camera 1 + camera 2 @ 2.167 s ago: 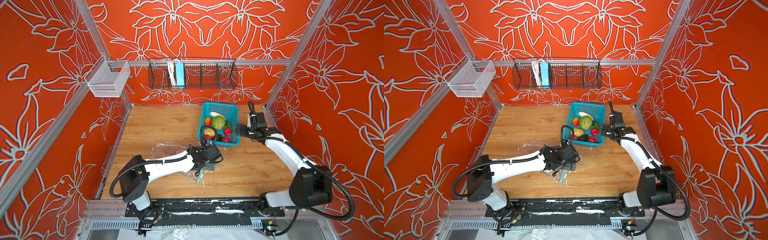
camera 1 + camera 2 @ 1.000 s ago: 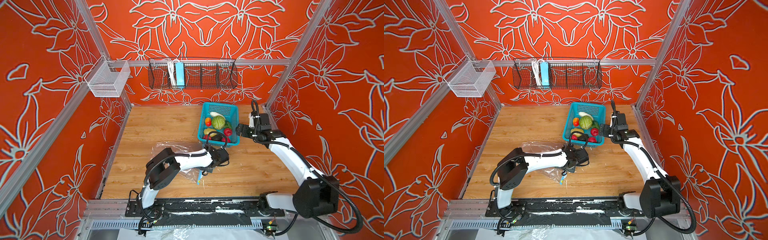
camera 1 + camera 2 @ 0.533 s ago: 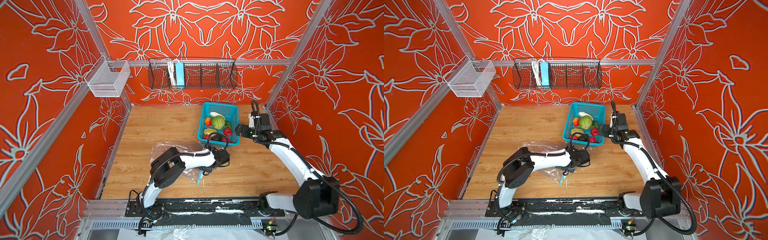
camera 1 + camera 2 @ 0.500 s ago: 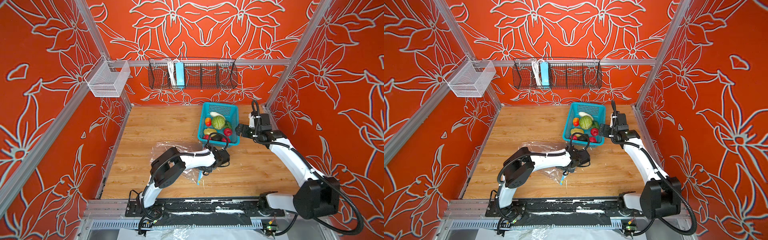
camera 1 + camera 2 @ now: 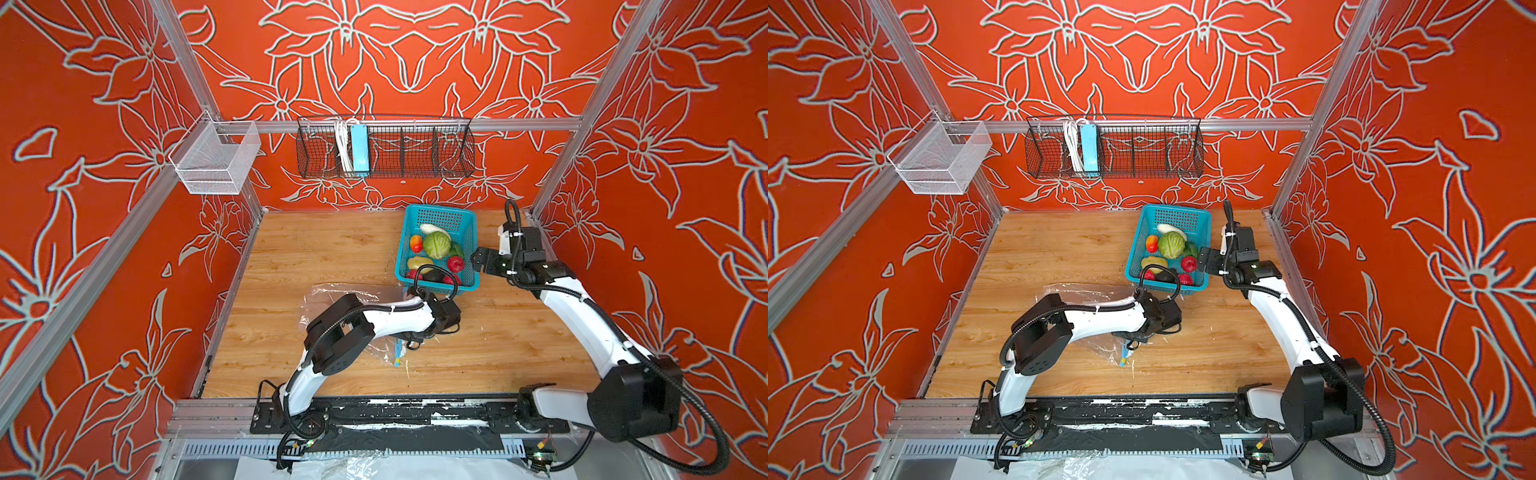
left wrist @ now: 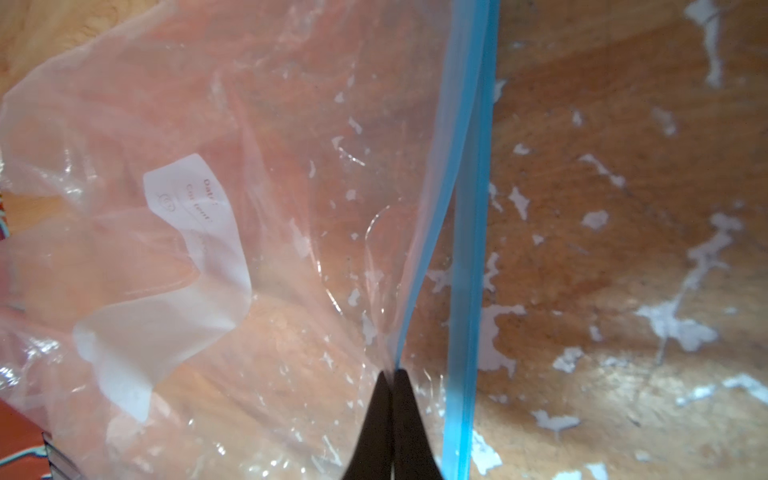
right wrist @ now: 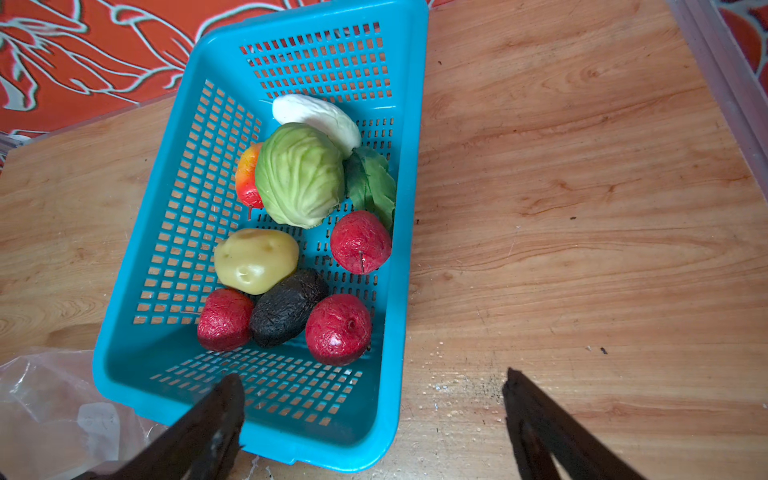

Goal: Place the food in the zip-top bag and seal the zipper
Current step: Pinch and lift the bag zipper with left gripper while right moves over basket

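Left fingers (image 6: 406, 401) clamp tight on the bag (image 6: 291, 208) lip beside its blue zipper (image 6: 469, 249), right fingers (image 7: 216, 415) spread wide over the basket (image 7: 400, 208).

Left gripper (image 6: 392, 374) shifted slightly sideways, toward basket (image 5: 473, 249) ahead of it. Jaws, held apart one second ago, now pressed together; upper lip of zipper (image 6: 469, 249) pinched between fingertips. Left elbow (image 5: 338, 340), earlier swung far out behind tool, drawn in close behind wrist. Right arm elbow (image 5: 631, 399) moved slightly further back from own tool.
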You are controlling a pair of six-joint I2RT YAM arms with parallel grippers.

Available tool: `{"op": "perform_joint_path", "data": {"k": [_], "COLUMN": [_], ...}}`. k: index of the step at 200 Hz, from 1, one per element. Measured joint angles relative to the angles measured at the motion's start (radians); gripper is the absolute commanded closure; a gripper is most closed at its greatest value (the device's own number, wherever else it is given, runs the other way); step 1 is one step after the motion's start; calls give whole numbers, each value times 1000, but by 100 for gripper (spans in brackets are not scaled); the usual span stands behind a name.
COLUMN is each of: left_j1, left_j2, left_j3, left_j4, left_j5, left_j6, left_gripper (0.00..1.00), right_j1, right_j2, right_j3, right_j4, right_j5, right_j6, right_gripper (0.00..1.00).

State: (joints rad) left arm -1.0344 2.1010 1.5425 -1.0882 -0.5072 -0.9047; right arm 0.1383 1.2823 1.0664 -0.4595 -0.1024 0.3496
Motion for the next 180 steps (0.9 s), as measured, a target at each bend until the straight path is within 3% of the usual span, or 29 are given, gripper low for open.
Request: {"op": "perform_joint_path", "data": {"k": [54, 117, 180], "left_j1": [15, 105, 172], "left_j2": [-80, -227, -328], "left_j3": [8, -10, -77], "left_j4": [-43, -26, 34], "left_j5": [-22, -10, 6], "left_j6": [-23, -18, 4], "left_gripper": [100, 100, 100], "right_j1": [0, 0, 11], "right_j2": [-32, -40, 45], "right_j3": [-2, -2, 76], "right_j4": [-5, -31, -78], "right_j5": [-34, -56, -64], "right_j6": [5, 7, 37], "right_gripper": [2, 2, 9]}}
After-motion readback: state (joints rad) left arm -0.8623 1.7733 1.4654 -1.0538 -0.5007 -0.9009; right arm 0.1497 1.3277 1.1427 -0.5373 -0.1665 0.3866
